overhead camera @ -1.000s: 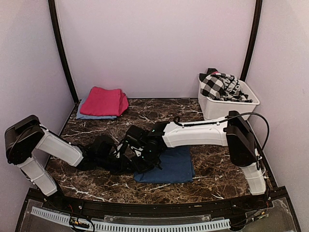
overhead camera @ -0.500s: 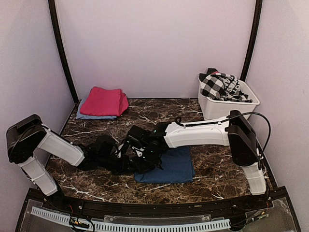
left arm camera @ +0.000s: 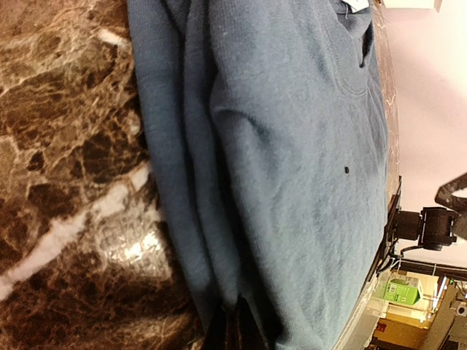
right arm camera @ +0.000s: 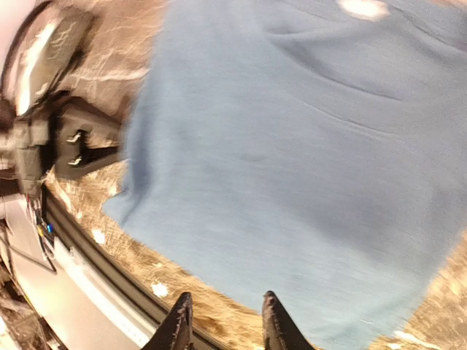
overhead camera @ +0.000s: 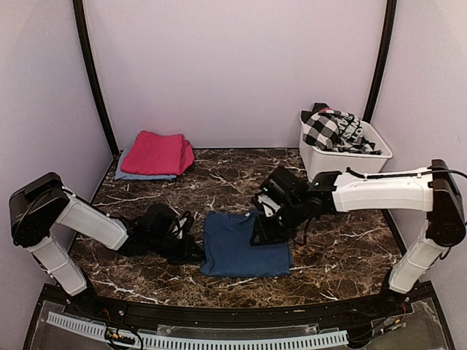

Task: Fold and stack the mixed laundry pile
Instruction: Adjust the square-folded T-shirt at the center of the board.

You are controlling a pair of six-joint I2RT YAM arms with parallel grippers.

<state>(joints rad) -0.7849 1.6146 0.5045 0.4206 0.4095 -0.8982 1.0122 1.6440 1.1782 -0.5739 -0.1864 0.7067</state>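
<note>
A folded navy-blue T-shirt lies flat near the table's front middle; it fills the left wrist view [left arm camera: 292, 160] and the right wrist view [right arm camera: 306, 146]. My left gripper [overhead camera: 195, 253] lies low at its left edge, fingertips [left arm camera: 252, 332] close together on the cloth's fold. My right gripper [overhead camera: 263, 232] hovers over the T-shirt's right part, open and empty [right arm camera: 225, 324]. A magenta-pink cloth [overhead camera: 157, 152] lies folded on a light-blue piece [overhead camera: 135, 175] at the back left. A black-and-white checked garment [overhead camera: 332, 130] sits in the white tub [overhead camera: 343, 162].
The white tub stands at the back right against the wall. Black frame posts [overhead camera: 93, 80] rise at both back corners. The table's black front rim [overhead camera: 219, 313] runs just in front of the navy T-shirt.
My right arm has swung back to the right, off the T-shirt's left side, leaving the navy T-shirt uncovered and folded. My left arm has hardly moved.
</note>
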